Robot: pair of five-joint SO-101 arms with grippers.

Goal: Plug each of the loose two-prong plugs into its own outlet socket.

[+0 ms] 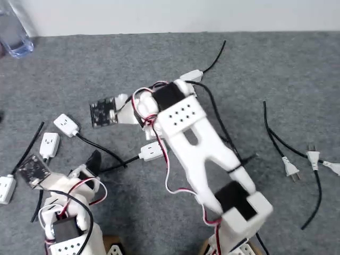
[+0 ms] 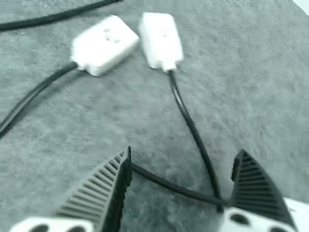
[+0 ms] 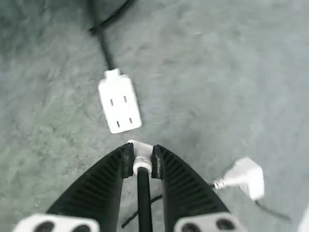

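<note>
**Gripping one plug just short of a socket**

Clamped shut in the right tool point(image 3: 141, 159): a white two-prong plug point(image 3: 138, 146), tip close to an outlet socket point(image 3: 119, 106) lying flat on the grey counter point(image 3: 231, 72), slots up. Lying beside that tool: a second plug point(image 3: 244, 176). Spread wide over a black cord point(image 2: 193, 135): the left tool point(image 2: 183, 188), two more sockets point(image 2: 104, 44) side by side beyond it. Resting well apart from both arms: loose plugs point(image 1: 290, 169)

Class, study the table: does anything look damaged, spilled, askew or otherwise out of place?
Nothing looks damaged or spilled. One thing sits askew: the outlet socket lies tilted and a little to one side of the plug gripped in the right tool, so the two are not lined up.
</note>
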